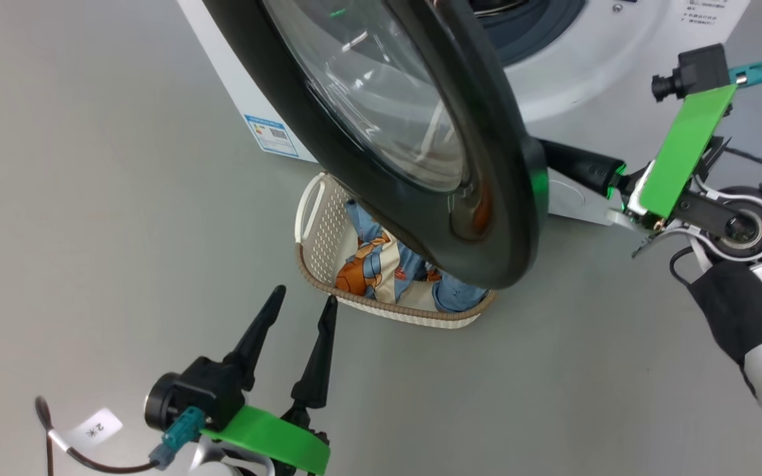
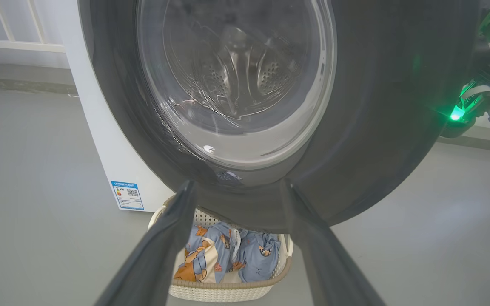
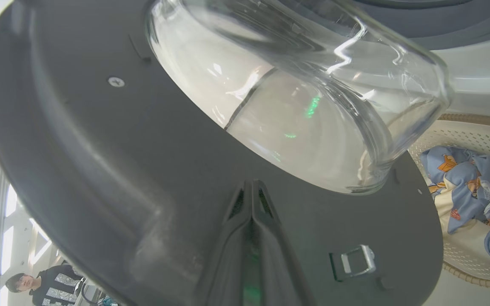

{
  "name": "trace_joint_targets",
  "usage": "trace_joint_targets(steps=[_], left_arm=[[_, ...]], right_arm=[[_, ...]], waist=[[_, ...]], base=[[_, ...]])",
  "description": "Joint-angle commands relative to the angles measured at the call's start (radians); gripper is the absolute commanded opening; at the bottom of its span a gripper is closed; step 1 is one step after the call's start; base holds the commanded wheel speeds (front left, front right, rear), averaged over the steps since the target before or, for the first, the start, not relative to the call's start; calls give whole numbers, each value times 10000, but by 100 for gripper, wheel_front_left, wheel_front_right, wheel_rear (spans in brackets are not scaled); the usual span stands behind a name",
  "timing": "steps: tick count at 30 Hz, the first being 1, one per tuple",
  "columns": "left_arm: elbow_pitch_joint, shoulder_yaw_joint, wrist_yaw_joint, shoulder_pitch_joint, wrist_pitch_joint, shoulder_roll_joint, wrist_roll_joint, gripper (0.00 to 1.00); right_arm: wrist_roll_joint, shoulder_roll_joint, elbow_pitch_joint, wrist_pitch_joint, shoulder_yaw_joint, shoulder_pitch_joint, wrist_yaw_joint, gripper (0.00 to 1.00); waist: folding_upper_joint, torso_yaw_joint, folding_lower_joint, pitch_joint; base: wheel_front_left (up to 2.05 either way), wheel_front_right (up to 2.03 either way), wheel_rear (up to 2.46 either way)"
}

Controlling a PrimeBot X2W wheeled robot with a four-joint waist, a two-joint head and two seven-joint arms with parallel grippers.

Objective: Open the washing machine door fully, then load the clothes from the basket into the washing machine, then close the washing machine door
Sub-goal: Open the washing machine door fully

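The washing machine door [image 1: 487, 198], with its black rim and bulging glass bowl, stands partly swung out from the white washing machine [image 1: 586, 73] and hangs over the basket [image 1: 381, 307]. Blue printed clothes [image 1: 381, 264] lie in the basket. My left gripper [image 1: 306, 296] is open near the basket's front rim, holding nothing. In the left wrist view its fingers [image 2: 164, 238] frame the clothes [image 2: 228, 255] below the door [image 2: 377, 127]. My right gripper [image 3: 251, 183] is shut, its tips against the door's inner face [image 3: 100, 148]. Its dark fingers [image 1: 583, 166] reach behind the rim.
A blue label [image 1: 274, 135] marks the washer's lower corner. Grey floor [image 1: 90, 231] lies open to the left and in front. The door latch [image 3: 353, 261] sits right of my right fingers. A person [image 3: 41, 284] stands far off in the right wrist view.
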Motion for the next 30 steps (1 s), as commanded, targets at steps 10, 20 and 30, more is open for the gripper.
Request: trace_joint_targets(steps=[10, 20, 30], left_arm=[[-90, 628, -87, 247, -65, 121, 199, 100], [-47, 843, -113, 426, -65, 121, 256, 100], [18, 986, -160, 583, -65, 121, 343, 100]], right_arm=[[5, 573, -666, 226, 508, 771, 31, 0], [-14, 1031, -932, 382, 895, 1135, 31, 0], [-47, 1393, -1004, 432, 1178, 1380, 31, 0]], waist=[[0, 202, 0, -401], [0, 537, 0, -564], [0, 894, 0, -766]], base=[[0, 0, 0], [0, 0, 0], [0, 0, 0]])
